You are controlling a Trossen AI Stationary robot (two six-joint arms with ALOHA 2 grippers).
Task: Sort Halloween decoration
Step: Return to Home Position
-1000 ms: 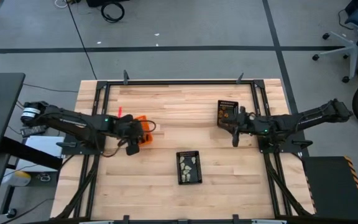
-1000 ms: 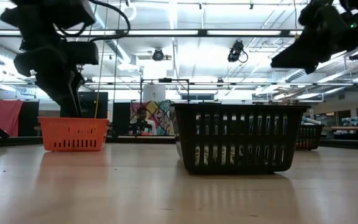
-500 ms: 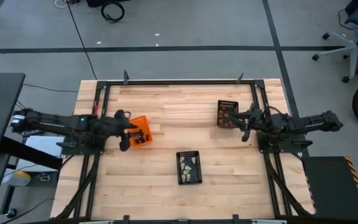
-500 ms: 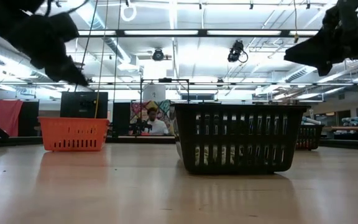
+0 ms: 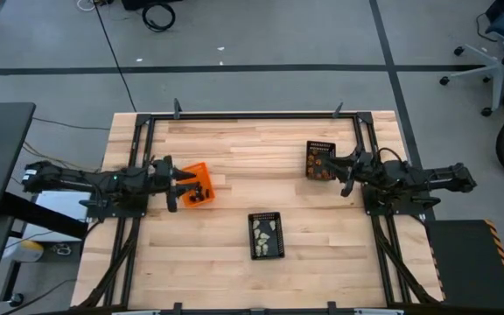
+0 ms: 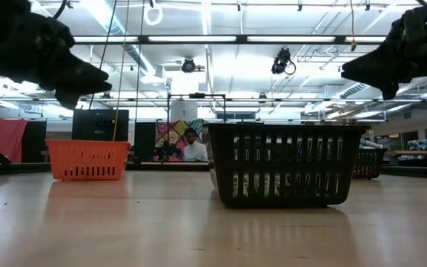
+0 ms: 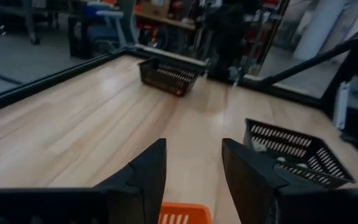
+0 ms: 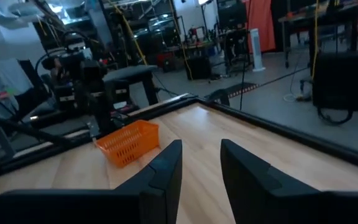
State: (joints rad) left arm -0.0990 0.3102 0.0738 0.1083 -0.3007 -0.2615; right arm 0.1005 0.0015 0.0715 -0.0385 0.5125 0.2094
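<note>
The Halloween decoration lies sorted in three bins. Pale pieces (image 5: 266, 233) are in the near black mesh bin (image 5: 266, 252), orange pieces (image 5: 319, 163) in the far right black mesh bin (image 5: 320, 145), and dark pieces (image 5: 201, 194) in the orange bin (image 5: 196, 171). My left gripper (image 5: 175, 186) hangs open just left of the orange bin, pointing level across the table, its fingers (image 7: 148, 171) with nothing between them. My right gripper (image 5: 346, 175) hangs open just right of the far black bin, also level and with nothing between its fingers (image 8: 166, 165).
A black metal frame (image 5: 252, 115) runs round the wooden table top. Bare wood lies between the three bins and along the near edge (image 5: 252, 293). In the low view a person (image 6: 192, 147) sits in the room far behind the table.
Both arms have drawn back from the bins, the left upward, the right toward the table's right edge. My left gripper has tipped up from pointing down into the orange bin to pointing level. Nothing in the bins has moved.
</note>
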